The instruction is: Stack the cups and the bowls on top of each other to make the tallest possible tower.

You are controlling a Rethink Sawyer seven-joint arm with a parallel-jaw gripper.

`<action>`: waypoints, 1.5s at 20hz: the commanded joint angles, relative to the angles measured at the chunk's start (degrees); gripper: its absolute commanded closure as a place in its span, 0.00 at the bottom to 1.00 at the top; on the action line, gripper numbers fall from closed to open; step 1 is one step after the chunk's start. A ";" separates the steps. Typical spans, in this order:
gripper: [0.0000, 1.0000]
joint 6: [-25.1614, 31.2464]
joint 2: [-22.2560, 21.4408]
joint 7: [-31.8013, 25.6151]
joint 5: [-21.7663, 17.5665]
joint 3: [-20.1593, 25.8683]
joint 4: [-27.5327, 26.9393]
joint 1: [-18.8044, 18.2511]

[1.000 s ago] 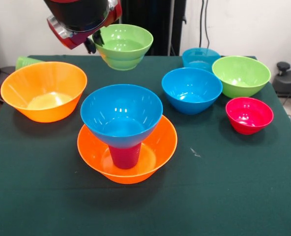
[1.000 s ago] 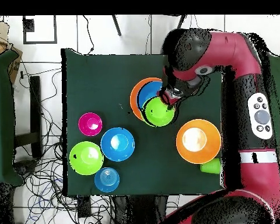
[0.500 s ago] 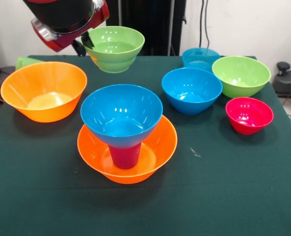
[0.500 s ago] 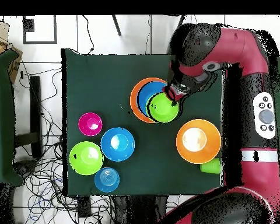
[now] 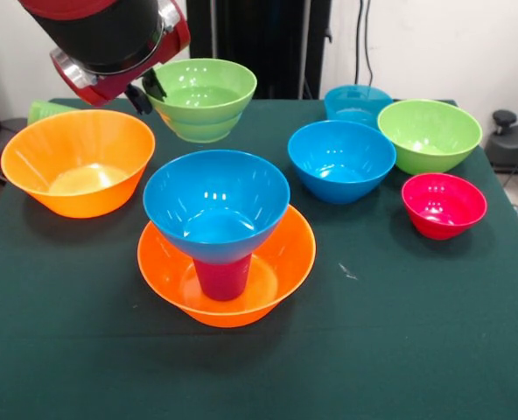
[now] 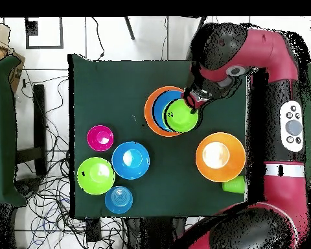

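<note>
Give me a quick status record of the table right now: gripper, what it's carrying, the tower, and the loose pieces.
gripper: shut on rim of lime green bowl, held in the air
tower: orange bowl, purple-magenta cup upside down in it, blue bowl on top
carried bowl position: overlaps the tower from above
loose bowls: orange bowl, blue, teal-blue, second lime green, red-pink
light green cup: beside the loose orange bowl

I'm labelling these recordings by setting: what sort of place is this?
Probably a robotics lab rather than a home: a red and black robot arm works at a table under green cloth, loose cables trail over the tiled floor, and plastic bowls are laid out as props.
</note>
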 commanded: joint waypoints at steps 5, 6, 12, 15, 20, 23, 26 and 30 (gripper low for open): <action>1.00 -0.03 0.64 -16.73 -3.63 -2.11 -0.36 1.89; 1.00 -0.15 0.30 -16.35 -3.32 -2.11 0.08 1.71; 1.00 -0.46 0.57 -16.30 -3.41 -2.04 -0.33 1.81; 1.00 -0.45 0.74 -16.65 -3.65 -2.01 -0.72 1.86; 1.00 1.68 0.15 -17.89 -4.41 -1.92 -2.24 2.02; 1.00 1.30 0.09 -17.78 -4.57 -1.85 -2.48 2.27; 1.00 0.01 0.15 -17.16 -4.27 -1.94 -1.70 2.07; 1.00 -0.27 0.75 -16.95 -4.45 -1.82 -2.53 2.44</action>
